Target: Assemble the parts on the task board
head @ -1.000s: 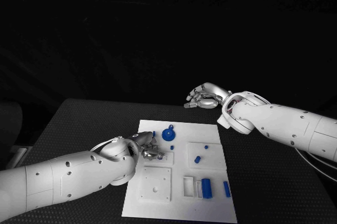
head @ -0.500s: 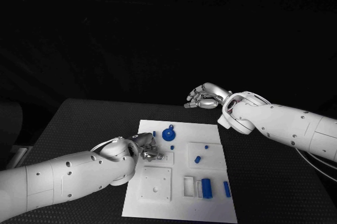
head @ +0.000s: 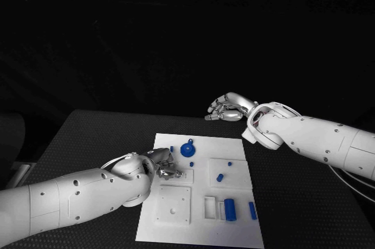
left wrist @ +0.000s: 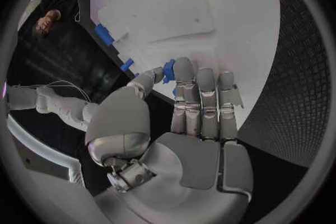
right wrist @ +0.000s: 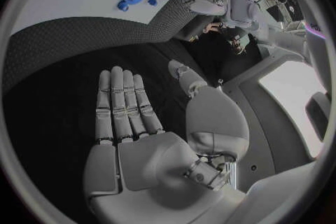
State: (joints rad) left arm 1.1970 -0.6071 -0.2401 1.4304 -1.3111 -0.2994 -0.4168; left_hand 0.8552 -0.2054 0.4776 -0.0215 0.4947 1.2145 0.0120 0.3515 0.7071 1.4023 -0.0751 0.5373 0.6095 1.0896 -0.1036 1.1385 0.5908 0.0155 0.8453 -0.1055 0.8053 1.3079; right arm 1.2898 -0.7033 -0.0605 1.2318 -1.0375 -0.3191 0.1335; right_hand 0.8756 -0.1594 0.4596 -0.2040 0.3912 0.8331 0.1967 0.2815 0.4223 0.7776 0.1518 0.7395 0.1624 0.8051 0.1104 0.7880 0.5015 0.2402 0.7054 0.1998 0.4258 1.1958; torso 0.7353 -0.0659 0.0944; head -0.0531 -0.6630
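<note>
The white task board (head: 199,227) lies in the middle of the black table. My left hand (head: 162,165) is low over the board's left part and pinches a small blue part (left wrist: 168,71) between thumb and a fingertip (left wrist: 183,67); the other fingers lie straight. A blue peg (head: 191,164) stands just right of that hand, and a round blue disc (head: 187,149) lies beyond it. My right hand (head: 228,108) hovers above the table's far edge, off the board, and holds nothing; its palm (right wrist: 140,134) is flat with the fingers straight.
More blue parts are on the board's right side: a short piece (head: 219,177), a tiny one (head: 229,163), a block (head: 230,209) and a thin bar (head: 251,210). A raised white square plate (head: 173,204) lies near the front left.
</note>
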